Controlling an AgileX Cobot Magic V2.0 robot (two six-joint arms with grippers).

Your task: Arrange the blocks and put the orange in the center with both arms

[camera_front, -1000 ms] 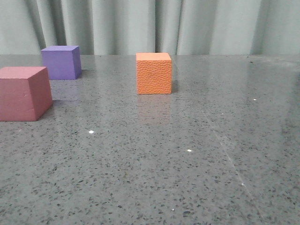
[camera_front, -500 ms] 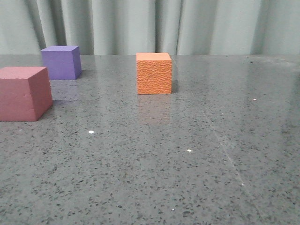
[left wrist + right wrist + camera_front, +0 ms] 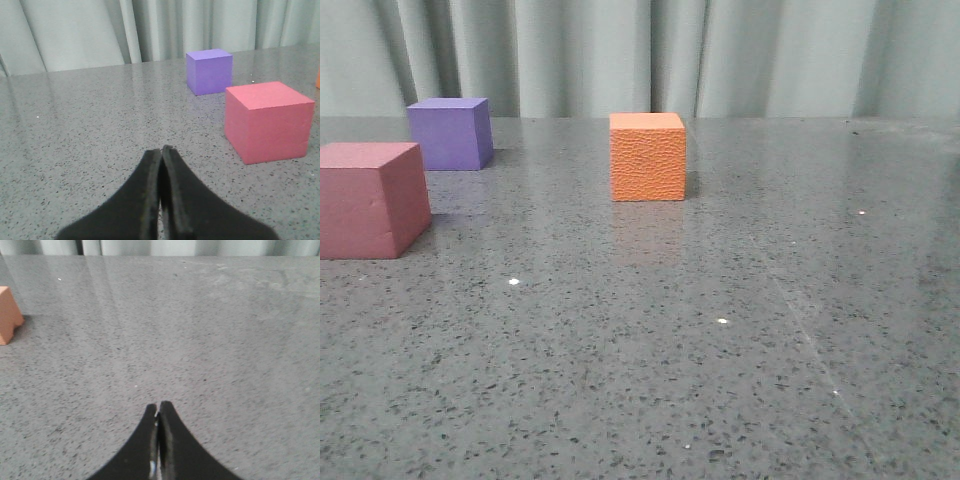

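On the table (image 3: 720, 380), we find the orange (image 3: 648, 157) upright near mid-table, the purple cube (image 3: 448, 133) and red cube (image 3: 372, 200) grouped well to its left. Left gripper (image 3: 161, 152) and right gripper (image 3: 158, 410) are both clenched, empty. We judge each must open before approaching squarely. The surface is glossy speckled stone; a pale curtain (image 3: 620, 55) hangs behind.

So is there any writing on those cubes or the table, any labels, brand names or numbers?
None to read in any view.
Red cube: plain faces.
Purple cube: plain faces.
Orange cube: only a pebbled texture.
Table: only speckles.
Left gripper and right gripper: plain black.
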